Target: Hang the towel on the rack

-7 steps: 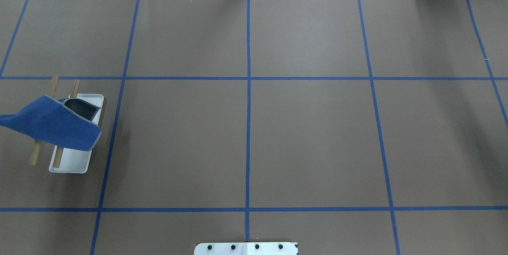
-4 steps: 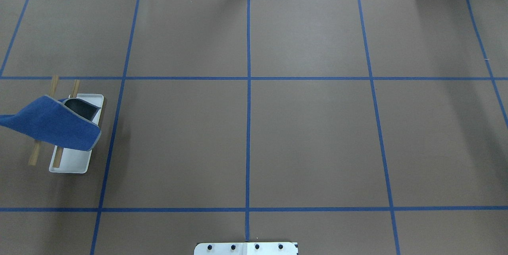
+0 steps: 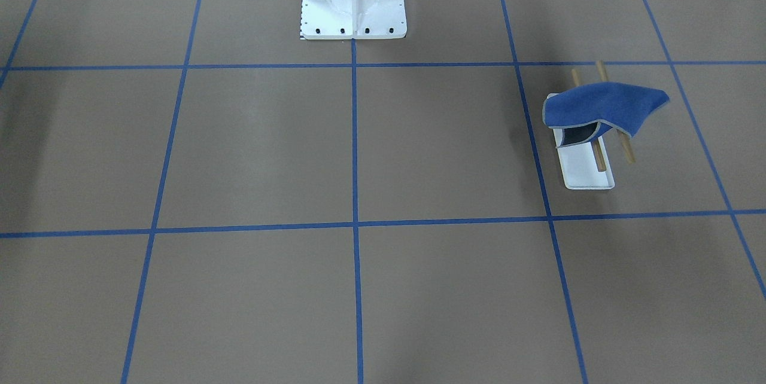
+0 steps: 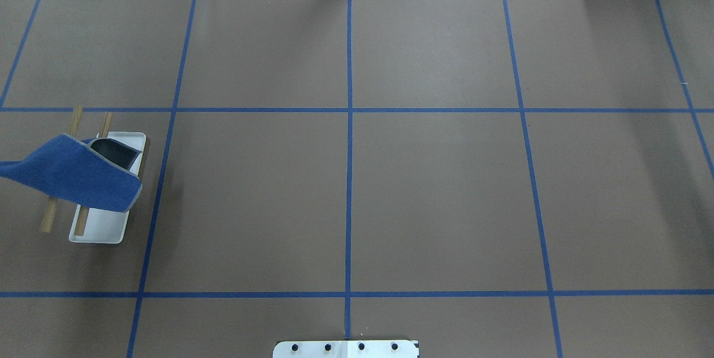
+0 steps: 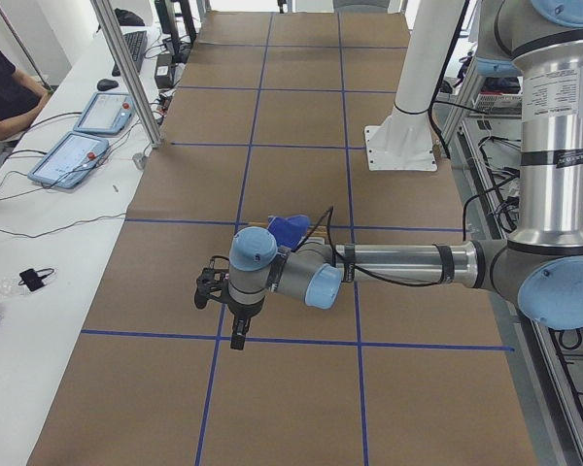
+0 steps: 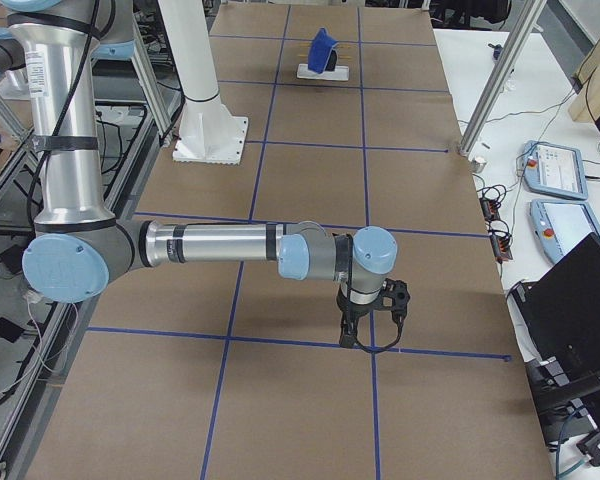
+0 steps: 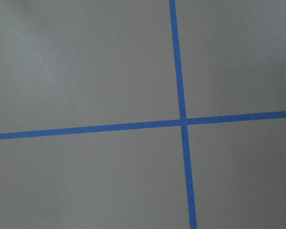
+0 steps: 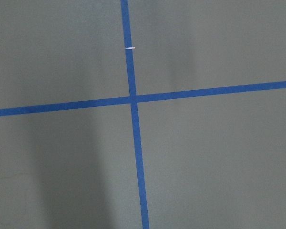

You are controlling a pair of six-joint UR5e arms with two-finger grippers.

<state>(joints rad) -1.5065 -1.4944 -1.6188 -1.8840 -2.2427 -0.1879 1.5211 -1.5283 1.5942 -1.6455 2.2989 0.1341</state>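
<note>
Your towel drapes askew over the rack at the overhead frame's left edge. Park both arms well clear. Left gripper and right gripper: opening can't be told.

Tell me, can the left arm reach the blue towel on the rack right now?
Probably yes. The left gripper hangs over bare table close beside the towel, which is draped over the rack, and nothing stands between them.
</note>
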